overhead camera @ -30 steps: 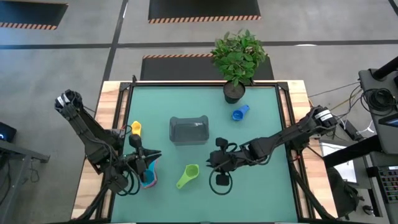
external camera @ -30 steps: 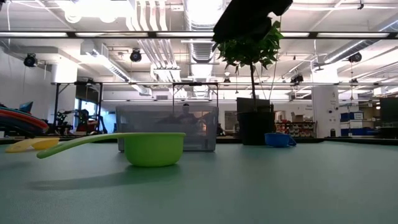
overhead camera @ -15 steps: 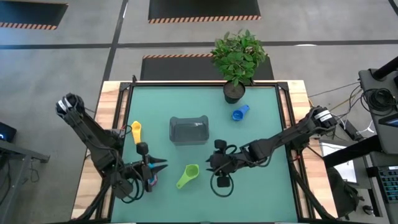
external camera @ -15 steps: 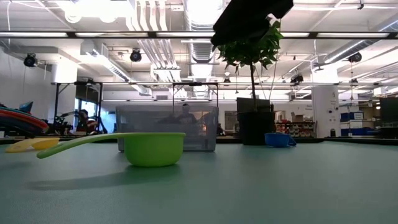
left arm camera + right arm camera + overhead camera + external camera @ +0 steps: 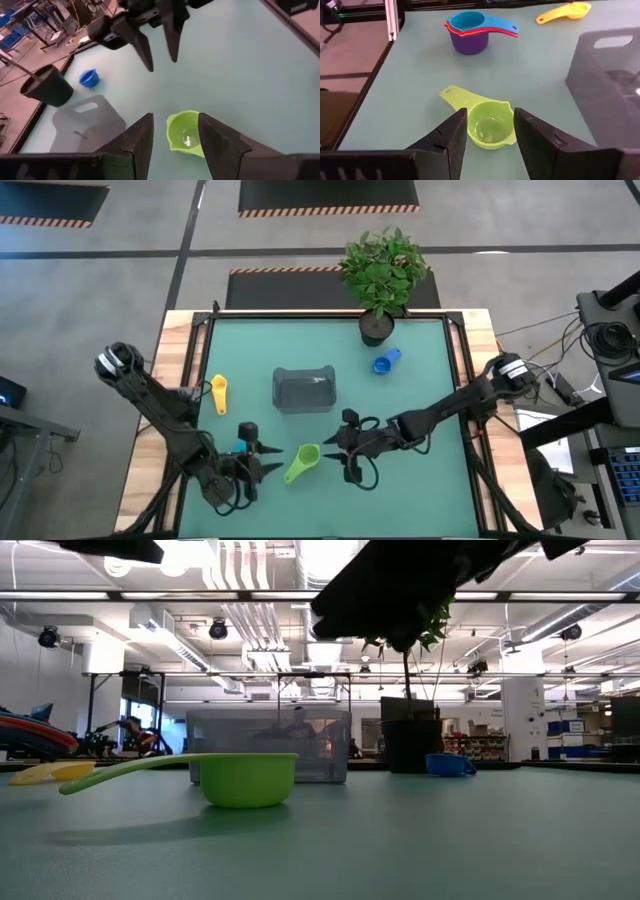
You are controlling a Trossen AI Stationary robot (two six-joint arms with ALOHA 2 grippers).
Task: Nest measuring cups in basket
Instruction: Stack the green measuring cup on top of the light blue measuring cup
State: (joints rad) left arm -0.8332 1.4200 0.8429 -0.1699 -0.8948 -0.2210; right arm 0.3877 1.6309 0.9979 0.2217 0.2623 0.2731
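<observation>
Lying between both fingers (image 5: 489, 131), green cup (image 5: 491, 125)

open mat rings green cup (image 5: 303, 461); basket (image 5: 304, 390) well apart.

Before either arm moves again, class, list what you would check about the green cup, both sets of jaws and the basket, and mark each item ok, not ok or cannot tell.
1. Green cup upright on the mat, free of both arms: ok.
2. Right gripper lined up on it, jaws open: ok.
3. Left gripper also aimed at the same cup, jaws open: not ok, the arms may clash.
4. Basket upright and unblocked: ok.
5. Stacked cups nested, outside the basket: ok.
6. Basket contents: cannot tell.
</observation>
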